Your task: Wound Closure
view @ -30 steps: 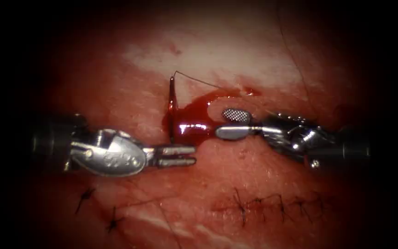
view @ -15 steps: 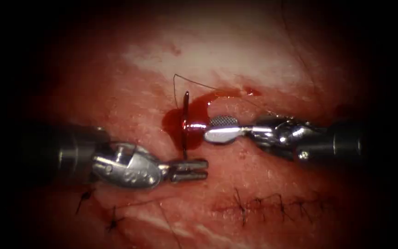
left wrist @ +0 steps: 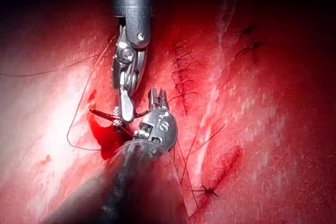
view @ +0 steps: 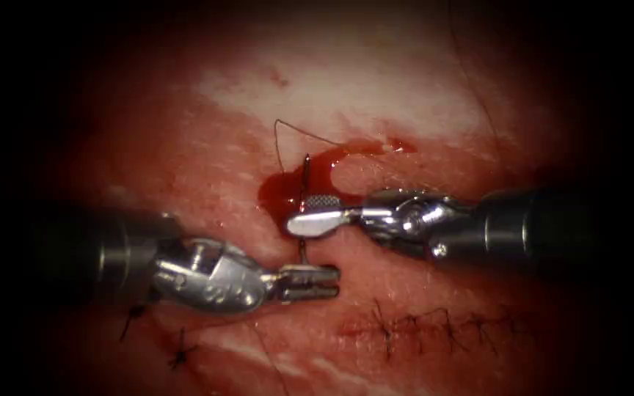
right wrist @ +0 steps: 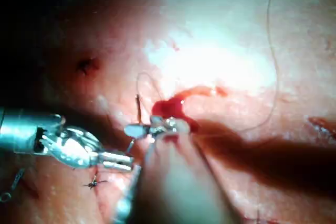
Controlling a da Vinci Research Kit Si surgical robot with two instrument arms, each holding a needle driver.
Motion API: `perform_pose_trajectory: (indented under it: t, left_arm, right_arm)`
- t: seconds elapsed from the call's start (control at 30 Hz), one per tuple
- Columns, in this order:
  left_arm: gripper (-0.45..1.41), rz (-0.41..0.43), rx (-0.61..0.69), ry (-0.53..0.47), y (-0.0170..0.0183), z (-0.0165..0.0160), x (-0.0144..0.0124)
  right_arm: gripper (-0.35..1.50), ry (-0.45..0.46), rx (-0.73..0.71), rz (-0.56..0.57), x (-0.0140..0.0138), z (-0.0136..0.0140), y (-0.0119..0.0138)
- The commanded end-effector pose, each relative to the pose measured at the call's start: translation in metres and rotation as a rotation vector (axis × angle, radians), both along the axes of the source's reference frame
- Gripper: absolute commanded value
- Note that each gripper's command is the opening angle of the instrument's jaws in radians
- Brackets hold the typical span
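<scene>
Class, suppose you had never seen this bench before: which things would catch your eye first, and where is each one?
The glossy red fluid pooled mid-tissue stands out first. Over it, the right hand, jaws apart, straddles the upright needle. The left hand grips the needle's lower end just below. Dark thread arcs from the needle's top, and finished stitches line the lower right.

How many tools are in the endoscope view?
2. The left tool, entering from the left, grips the needle low down, apparently outside the tissue. The right tool, from the right, has open fingers around the needle, holding nothing.
</scene>
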State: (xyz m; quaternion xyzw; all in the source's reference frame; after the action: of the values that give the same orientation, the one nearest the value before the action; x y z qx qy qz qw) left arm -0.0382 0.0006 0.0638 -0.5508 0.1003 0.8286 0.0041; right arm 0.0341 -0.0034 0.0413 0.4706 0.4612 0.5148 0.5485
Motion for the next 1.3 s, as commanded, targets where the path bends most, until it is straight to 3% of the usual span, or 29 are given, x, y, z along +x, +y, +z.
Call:
perform_pose_trajectory:
  t: [0.03, 0.7, 0.8, 0.83, 1.07, 1.13, 1.2, 1.3]
  left_arm:
    - [-0.45, 0.003, 0.003, -0.003, -0.0004, 0.0006, -0.0006]
    - [-0.45, 0.014, 0.002, -0.012, -0.0007, 0.0007, -0.001]
    - [-0.45, 0.014, 0.002, -0.012, -0.0007, 0.0008, -0.0011]
    - [-0.45, 0.014, 0.002, -0.012, -0.0007, 0.0008, -0.0011]
    - [-0.45, 0.015, 0.002, -0.013, -0.0006, 0.0007, -0.0011]
    - [-0.28, 0.014, 0.01, -0.015, -0.0004, 0.0006, -0.001]
    - [-0.45, 0.014, 0.011, -0.016, -0.0003, 0.0005, -0.001]
    - [-0.45, 0.014, 0.011, -0.015, -0.0004, 0.0005, -0.001]
  right_arm:
    - [0.63, 0.01, 0.008, 0.008, 0.0006, 0.0004, -0.0004]
    - [0.27, 0.085, 0.017, 0.057, 0.0011, 0.0003, 0.0]
    - [0.09, 0.083, 0.016, 0.061, 0.0015, 0.0004, 0.0]
    - [-0.35, 0.091, 0.017, 0.049, 0.0015, 0.0004, 0.0]
    - [-0.35, 0.096, 0.007, 0.038, 0.0005, 0.0008, 0.0005]
    - [-0.35, 0.09, -0.002, 0.046, -0.0001, 0.0011, 0.0007]
    - [-0.35, 0.086, -0.01, 0.05, -0.0005, 0.0013, 0.0008]
    - [-0.35, 0.085, -0.016, 0.051, -0.0007, 0.0013, 0.0008]
